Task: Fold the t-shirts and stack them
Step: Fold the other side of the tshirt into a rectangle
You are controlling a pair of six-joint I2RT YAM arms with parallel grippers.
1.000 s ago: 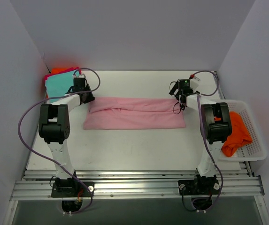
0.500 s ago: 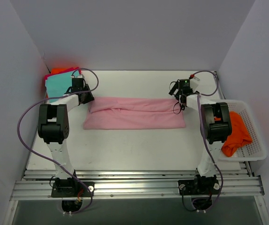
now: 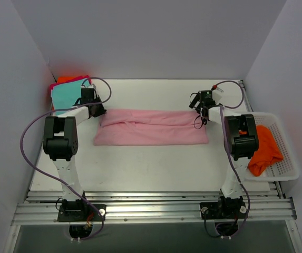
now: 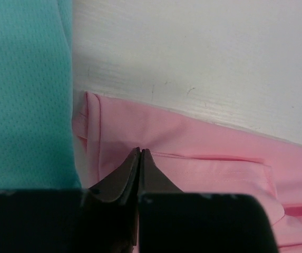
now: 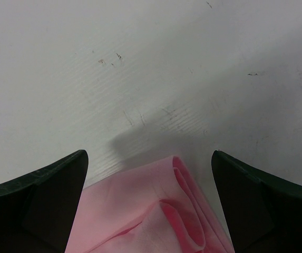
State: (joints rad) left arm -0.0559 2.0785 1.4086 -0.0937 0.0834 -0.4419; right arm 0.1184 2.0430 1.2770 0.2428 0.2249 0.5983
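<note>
The white table (image 3: 151,168) carries the whole layout. At its right edge, nearer than the middle, a white mesh basket (image 3: 288,158) holds a crumpled orange t-shirt (image 3: 264,150), well apart from the work.

Across the table's middle lies the pink t-shirt (image 3: 151,127), pale and matt, folded into a long flat band with soft lengthwise creases and a rolled fold at its far right corner. Its long axis runs left to right; the left end is slightly narrower along its far edge.

Both arms reach around the ends of the band to its far corners. The left gripper (image 4: 140,152) has its fingers pressed together, tips resting on the pink cloth just inside the far left corner; whether any cloth is pinched between them cannot be told. The right gripper (image 5: 148,154) has its fingers spread wide, straddling the far right corner without touching it.

At the far left stands a stack topped by a folded teal t-shirt (image 3: 66,97), with a magenta cloth (image 3: 51,90) and an orange cloth (image 3: 69,79) edging out beneath. In the left wrist view the teal fabric lies right against the pink band's left end, crowding that corner.
</note>
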